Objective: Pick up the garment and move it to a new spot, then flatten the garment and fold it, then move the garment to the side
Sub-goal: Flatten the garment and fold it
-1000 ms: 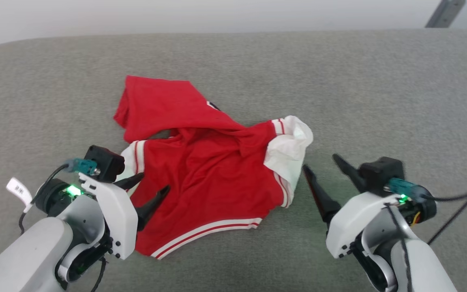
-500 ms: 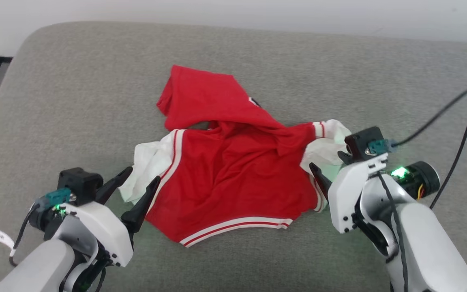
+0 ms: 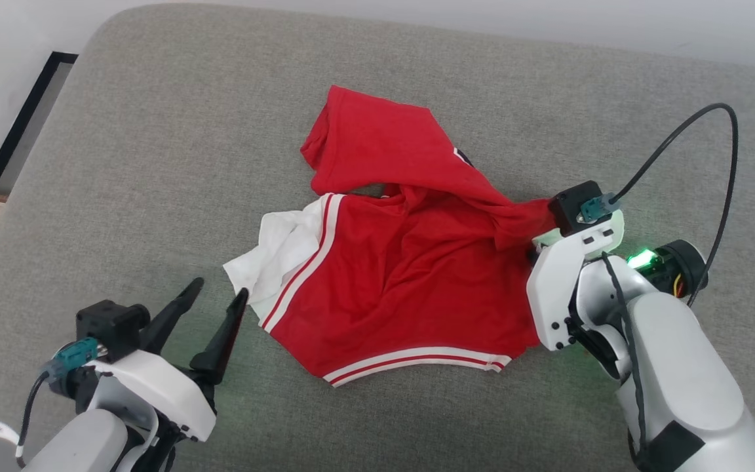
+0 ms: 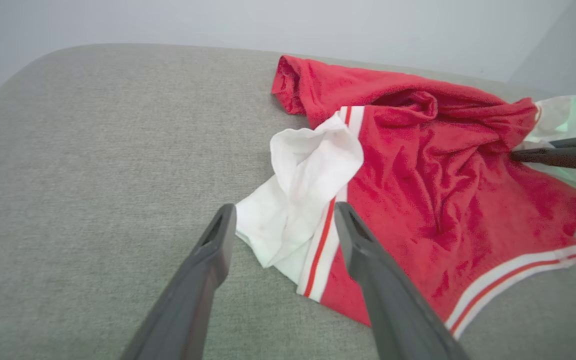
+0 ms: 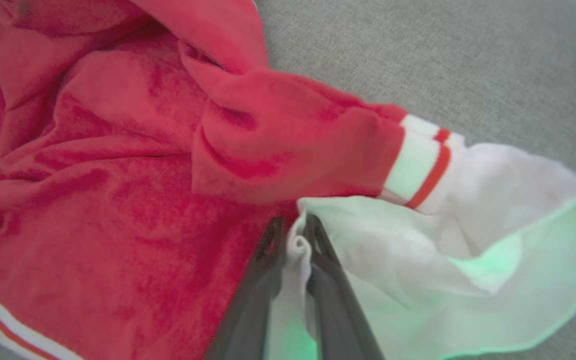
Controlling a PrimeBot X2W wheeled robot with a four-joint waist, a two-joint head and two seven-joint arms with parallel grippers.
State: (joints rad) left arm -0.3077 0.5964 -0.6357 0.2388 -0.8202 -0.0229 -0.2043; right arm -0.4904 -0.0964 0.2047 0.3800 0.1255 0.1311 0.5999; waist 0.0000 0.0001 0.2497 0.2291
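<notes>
Listing by view, pick-up step of a crumpled jersey.

Head view: the garment point(image 3: 410, 282), red, lies bunched near the middle of the grey padded surface point(image 3: 122, 164). Its striped neckline point(image 3: 417, 360) faces the robot, and the lower body is folded over at the far side. The left sleeve point(image 3: 272, 255), white, spills out sideways. The left pincer point(image 3: 220, 288) has its jaws spread wide and empty, just beside that sleeve. The right forearm point(image 3: 574, 282) sits over the garment's right edge, with its fingers hidden under the housing.

Left wrist view: the near corner of the left sleeve shows between the left pincer's parted fingertips, and nothing is gripped. The right pincer point(image 4: 525, 152) reaches in from the side, its dark fingers close together at the right sleeve point(image 4: 558, 117).

Right wrist view: the right pincer is closed on a small upright fold of the white right sleeve, just below the striped cuff band point(image 5: 425, 162). The bite looks shallow, at the tips only.

Handling note, as a judgement:
- A one-sided lift on so thin a pinch would likely drag or slip.
- The left pincer should advance over the left sleeve and seam, take a deeper bite, then close.
- Both arms should rise together and level, keeping the cloth taut between them before carrying it across.
</notes>
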